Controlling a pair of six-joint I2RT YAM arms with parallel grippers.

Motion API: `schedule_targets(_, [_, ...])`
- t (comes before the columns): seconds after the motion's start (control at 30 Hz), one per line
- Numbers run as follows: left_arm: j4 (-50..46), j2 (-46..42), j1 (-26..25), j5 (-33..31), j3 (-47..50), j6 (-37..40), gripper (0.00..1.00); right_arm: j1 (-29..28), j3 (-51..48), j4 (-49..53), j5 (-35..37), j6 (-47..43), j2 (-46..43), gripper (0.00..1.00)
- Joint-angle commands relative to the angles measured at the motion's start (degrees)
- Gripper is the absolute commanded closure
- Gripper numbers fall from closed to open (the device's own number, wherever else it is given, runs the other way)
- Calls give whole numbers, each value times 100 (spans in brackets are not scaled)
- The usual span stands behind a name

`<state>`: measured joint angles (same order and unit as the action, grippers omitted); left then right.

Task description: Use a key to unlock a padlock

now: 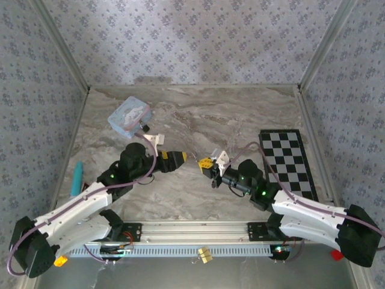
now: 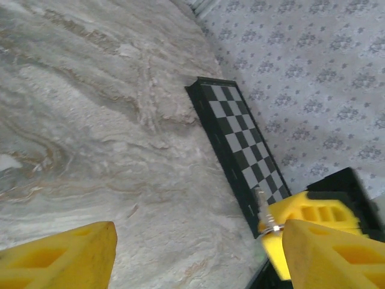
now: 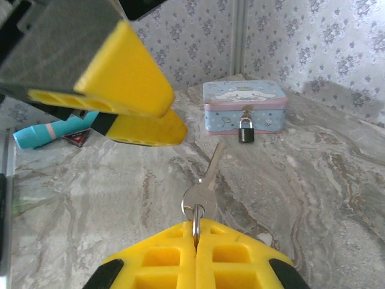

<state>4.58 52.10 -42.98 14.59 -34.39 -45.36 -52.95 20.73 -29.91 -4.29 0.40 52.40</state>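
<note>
The padlock [image 3: 245, 132] is tiny and black with a pale shackle. It hangs on the front of a pale blue cartoon tin [image 3: 240, 99], which sits at the back left of the table [image 1: 129, 115]. My right gripper [image 3: 195, 238] is shut on the ring of a silver key [image 3: 209, 171], whose blade points toward the tin, well short of it. My left gripper [image 2: 198, 250] is open, yellow fingers [image 2: 63, 259] wide apart and nothing between them. It hovers facing the right gripper [image 1: 207, 164] across a small gap in the table's middle. The key [image 2: 261, 205] also sticks out of the right gripper's yellow tip.
A black-and-white checkerboard [image 1: 289, 162] lies at the right side. A teal flashlight [image 1: 76, 179] rests by the left wall. A small brass-coloured lock [image 1: 204, 254] sits on the rail at the near edge. Patterned walls close in the marble table [image 1: 240, 114].
</note>
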Motion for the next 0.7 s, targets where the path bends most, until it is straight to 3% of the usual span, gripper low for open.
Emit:
schedule_targets(0.0, [37,184,-93,5,-336,-205,32,-129,-103,-507,518,-228,114,100])
schedule_targets(0.67, [0,1007,-224,-71,-657,-729,59,-667,93,-920,1330,-802,935,100])
